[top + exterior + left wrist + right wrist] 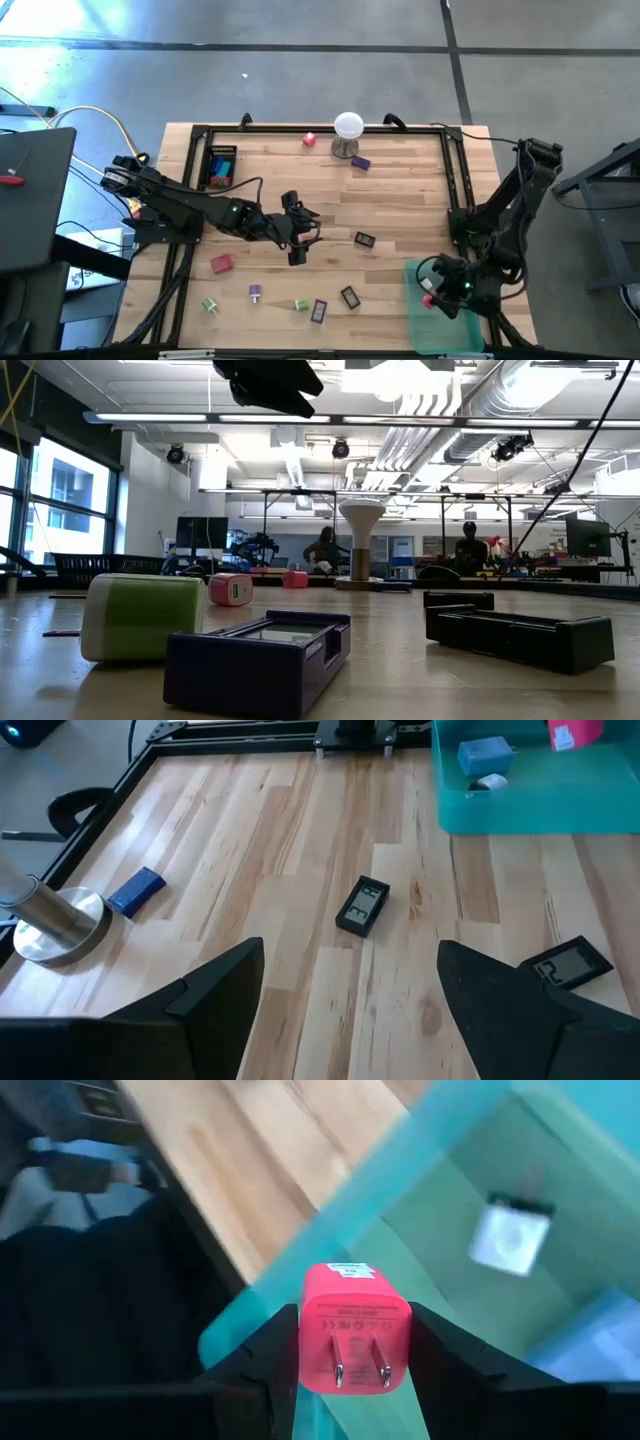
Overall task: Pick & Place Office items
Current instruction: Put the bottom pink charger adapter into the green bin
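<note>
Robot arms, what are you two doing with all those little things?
The right gripper holds a pink plug block between its fingers, over the green bin at the table's near right corner, where a few pieces already lie. The left gripper hovers over the middle of the table with fingers open and empty, facing a small black piece. More little pieces are scattered on the wooden table, and a white ball on a metal stand sits at the far edge.

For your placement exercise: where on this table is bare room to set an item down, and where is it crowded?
Bare wood lies between the black clip and the right frame rail. Crowded: the front strip around the purple piece, green piece and red block.
</note>
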`<action>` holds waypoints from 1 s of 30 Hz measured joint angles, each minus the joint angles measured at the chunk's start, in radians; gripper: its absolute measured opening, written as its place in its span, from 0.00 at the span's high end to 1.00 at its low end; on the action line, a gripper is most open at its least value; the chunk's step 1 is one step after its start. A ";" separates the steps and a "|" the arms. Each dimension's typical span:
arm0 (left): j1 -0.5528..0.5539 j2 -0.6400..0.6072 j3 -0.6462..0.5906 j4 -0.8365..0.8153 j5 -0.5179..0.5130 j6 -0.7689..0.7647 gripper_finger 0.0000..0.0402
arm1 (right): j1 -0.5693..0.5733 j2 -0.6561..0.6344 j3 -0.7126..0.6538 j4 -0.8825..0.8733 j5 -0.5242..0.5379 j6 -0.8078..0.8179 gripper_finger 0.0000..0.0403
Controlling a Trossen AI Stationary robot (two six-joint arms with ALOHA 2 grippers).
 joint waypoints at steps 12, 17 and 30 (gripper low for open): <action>0.016 0.000 0.000 -0.010 -0.003 -0.005 0.27 | -0.025 0.216 0.000 0.075 -0.146 0.099 0.65; 0.016 0.000 0.000 -0.014 -0.003 -0.007 0.27 | -0.051 0.265 0.000 0.083 -0.190 0.096 0.63; 0.016 0.000 0.000 -0.023 0.000 -0.016 0.27 | -0.078 0.300 0.000 0.072 -0.204 0.087 0.50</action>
